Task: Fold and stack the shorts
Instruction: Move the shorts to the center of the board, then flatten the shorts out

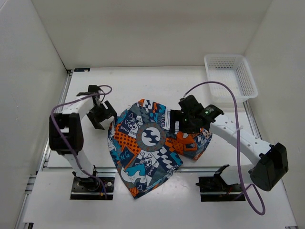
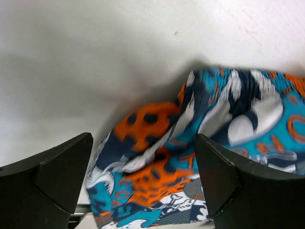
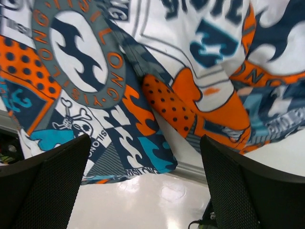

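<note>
Left claw [image 1: 105,117]: gapes wide, grips nothing, with the shorts [image 1: 145,148] just to its right on the bench [image 1: 143,81]. Right claw [image 1: 180,125]: equally wide, empty, hovers directly over the bunched side. Long axis: diagonal, slanting away below both claws. Nearer: left.

robot lab bench [image 1: 143,81], boxed in by white walls [image 1: 28,57].

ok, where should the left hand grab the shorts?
The bunched left edge of the shorts, where the cloth humps up off the table. Come from the left with the left hand, open beside it, fingers straddling the hump; the rest lies flatter, likely harder to pinch.
</note>
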